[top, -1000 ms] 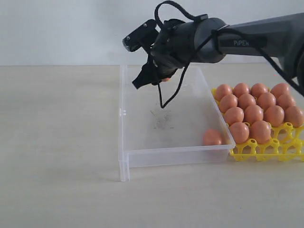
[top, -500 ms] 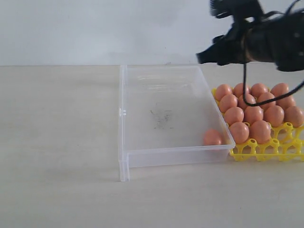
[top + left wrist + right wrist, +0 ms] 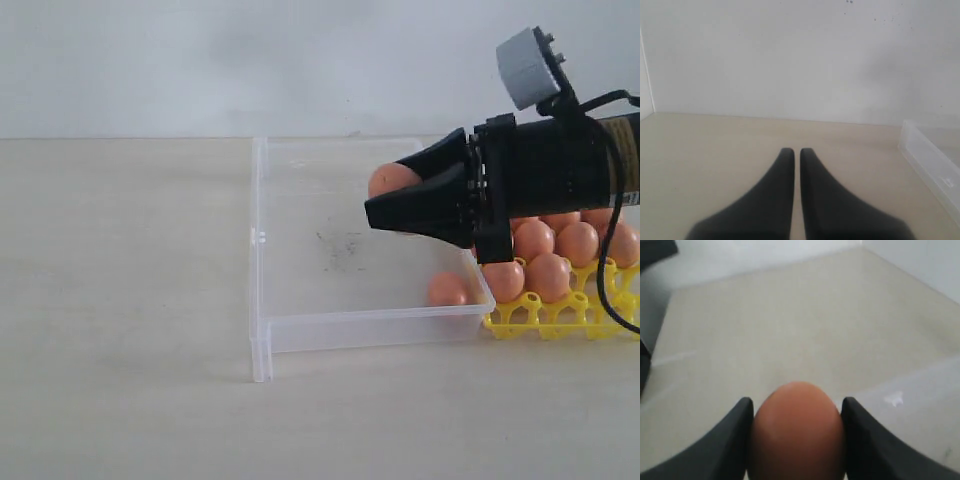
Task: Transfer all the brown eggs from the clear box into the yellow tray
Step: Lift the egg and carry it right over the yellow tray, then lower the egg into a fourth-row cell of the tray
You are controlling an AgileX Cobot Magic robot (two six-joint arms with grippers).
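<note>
The right fingers (image 3: 420,205) are clamped on one egg (image 3: 390,177), held in the air over the right part of the box (image 3: 262,300), above its floor and clear of its walls. In the right wrist view the same egg (image 3: 796,435) sits squarely between the two dark fingers (image 3: 735,440), one pressed to each side, with its rounded end reaching just past their tips. From the exterior view the fingers point left, level with the desk (image 3: 120,300), and the egg shows above the nearer finger. A second egg (image 3: 447,290) lies on the box floor in the front right corner, against the wall. Just beside that wall stands the tray (image 3: 560,318), where many eggs (image 3: 548,275) fill the cups, while the front row of cups shows bare yellow. The left fingers (image 3: 782,190) are closed with only a thin slit between them and grip nothing; they hang over bare desk, with an edge of the box (image 3: 930,160) off to one side.
</note>
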